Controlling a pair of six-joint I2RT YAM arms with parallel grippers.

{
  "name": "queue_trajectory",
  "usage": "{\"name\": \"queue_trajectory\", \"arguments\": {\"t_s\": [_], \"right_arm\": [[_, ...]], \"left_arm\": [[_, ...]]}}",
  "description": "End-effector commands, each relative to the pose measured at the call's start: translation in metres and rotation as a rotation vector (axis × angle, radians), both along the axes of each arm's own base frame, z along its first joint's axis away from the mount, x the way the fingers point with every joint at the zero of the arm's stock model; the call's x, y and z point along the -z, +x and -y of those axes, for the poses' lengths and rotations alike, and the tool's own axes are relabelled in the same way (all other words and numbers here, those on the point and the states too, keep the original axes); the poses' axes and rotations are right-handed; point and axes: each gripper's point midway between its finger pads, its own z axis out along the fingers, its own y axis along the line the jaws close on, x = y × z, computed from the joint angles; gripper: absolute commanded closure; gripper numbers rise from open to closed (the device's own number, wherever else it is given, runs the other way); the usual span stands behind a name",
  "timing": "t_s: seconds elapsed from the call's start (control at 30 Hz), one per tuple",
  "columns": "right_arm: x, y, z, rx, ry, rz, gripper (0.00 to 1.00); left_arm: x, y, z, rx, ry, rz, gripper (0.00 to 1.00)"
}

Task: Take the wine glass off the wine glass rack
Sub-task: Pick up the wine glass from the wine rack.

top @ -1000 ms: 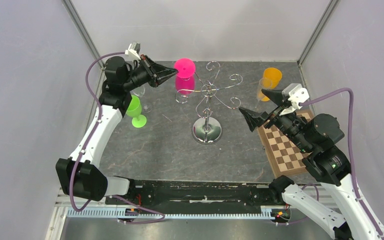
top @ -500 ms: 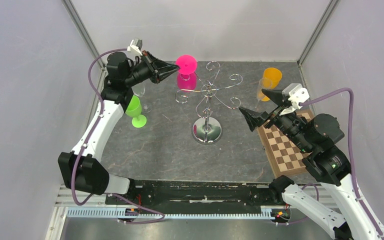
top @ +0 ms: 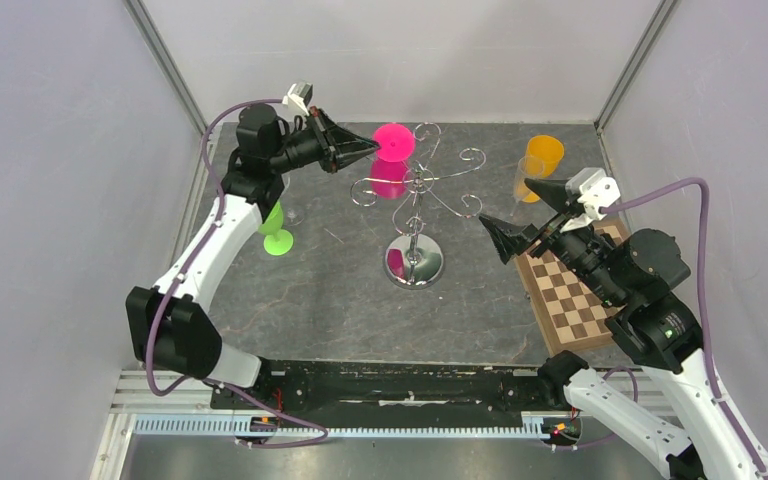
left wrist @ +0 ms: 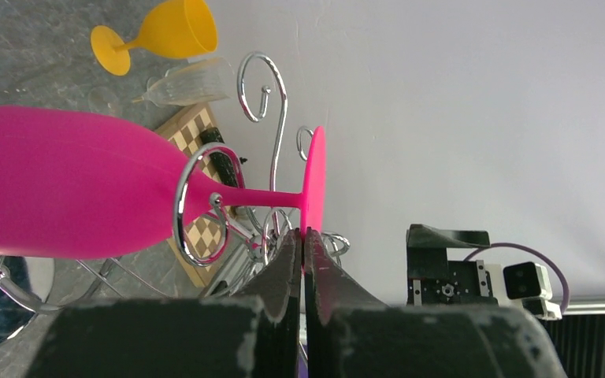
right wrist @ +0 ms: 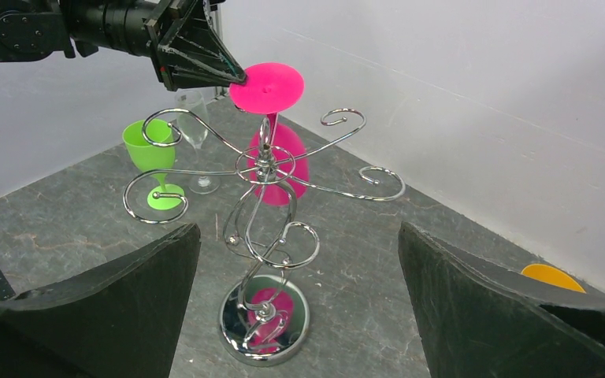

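On the left side of the slate table (top: 300, 300), at about nine o'clock from the rack, a green glass (top: 277, 242) stands upright and apart from the action. Above it the left arm reaches across toward three o'clock. The left gripper (top: 372, 150) is clenched on the rim of the wine glass's round foot, and the left wrist view shows both fingers pressed together with the thin pink edge between them.

The wine glass (top: 396, 143) hangs bowl-down and foot-up at roughly eleven o'clock from the central post. Its stem runs through a chrome loop of the wine glass rack (top: 422, 262).

So the grasp looks made, but the removal does not. The stem sits inside the scroll, so the glass is still on the rack. What appears left is to slide the stem out of the arm's open end, carry the glass clear and set it down.

At three o'clock the right gripper (top: 503, 200) hangs with its jaws spread wide, holding nothing. It sits over the far left corner of a chessboard (top: 572, 300). An orange glass (top: 544, 153) stands at two o'clock.
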Motion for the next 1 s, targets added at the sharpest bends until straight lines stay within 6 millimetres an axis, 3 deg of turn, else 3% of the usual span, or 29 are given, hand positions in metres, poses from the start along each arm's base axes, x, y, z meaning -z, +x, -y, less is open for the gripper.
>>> {"name": "queue_trajectory", "arguments": {"t_s": [0.0, 0.23, 0.5, 0.8, 0.97], "right_arm": [[-0.004, 0.000, 0.003, 0.013, 0.003, 0.018, 0.02], [-0.007, -0.001, 0.002, 0.009, 0.015, 0.008, 0.02], [-0.010, -0.002, 0.000, -0.006, 0.035, -0.009, 0.02], [-0.004, 0.002, -0.004, -0.006, 0.035, -0.061, 0.02], [-0.004, 0.006, -0.003, 0.014, 0.054, -0.080, 0.02]], "left_arm": [[-0.031, -0.026, 0.002, 0.063, -0.010, 0.141, 0.98], [-0.016, -0.044, -0.007, 0.044, 0.058, 0.138, 0.98], [-0.002, -0.051, -0.025, -0.056, 0.155, 0.131, 0.98], [-0.015, -0.049, -0.070, -0.195, 0.181, 0.153, 0.98], [-0.023, -0.058, -0.082, -0.209, 0.190, 0.182, 0.98]]}}
